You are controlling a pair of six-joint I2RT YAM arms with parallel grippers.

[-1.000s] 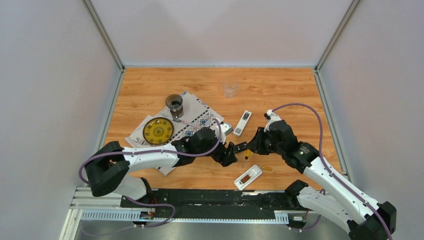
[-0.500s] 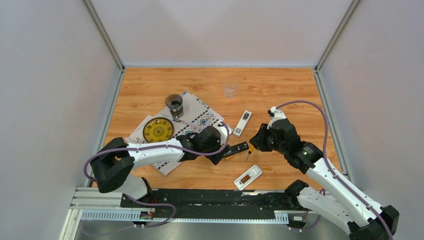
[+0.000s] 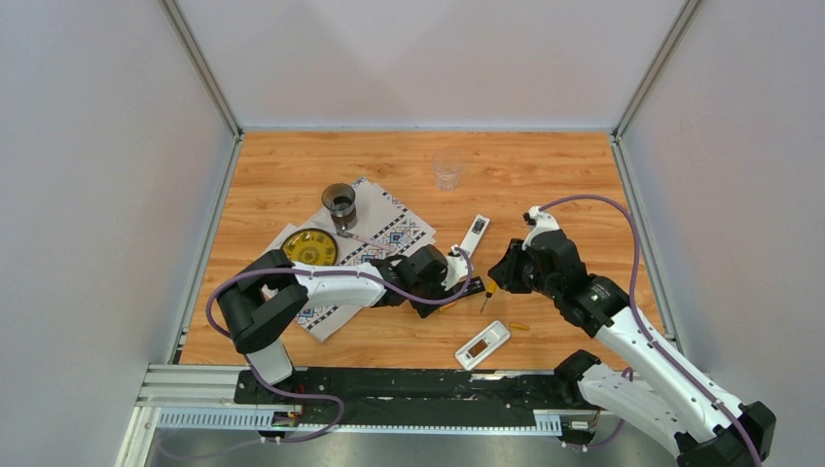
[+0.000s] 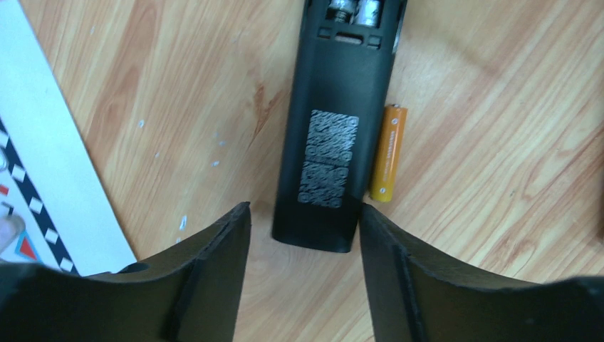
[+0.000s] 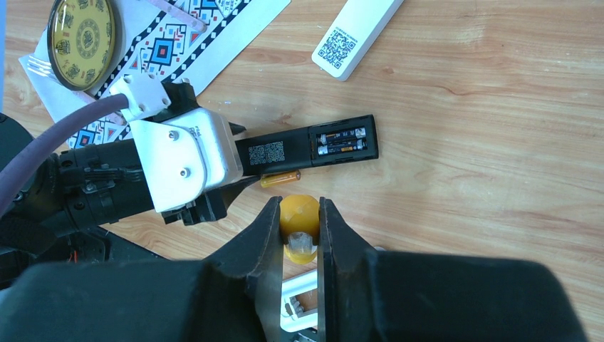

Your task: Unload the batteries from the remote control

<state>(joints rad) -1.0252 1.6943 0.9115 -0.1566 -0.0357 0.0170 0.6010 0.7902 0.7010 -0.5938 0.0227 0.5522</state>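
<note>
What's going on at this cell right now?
Battery unloading from the black remote, which lies back-up with its battery bay open. The left hand is open, fingers straddling the remote's closed end with no clear contact. The right hand is shut on an orange-handled screwdriver, close to the remote. Two batteries sit in the bay; one orange battery lies loose alongside the remote.

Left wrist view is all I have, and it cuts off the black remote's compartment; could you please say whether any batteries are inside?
Observer: Yes, the right wrist view shows two batteries in the open compartment of the black remote.
Operator: Thanks; is the right gripper holding anything?
Observer: The right gripper is shut on an orange-handled screwdriver.
Operator: Are there loose batteries I cannot see?
Observer: One loose battery lies near the white remote nearest the arm bases.
</note>
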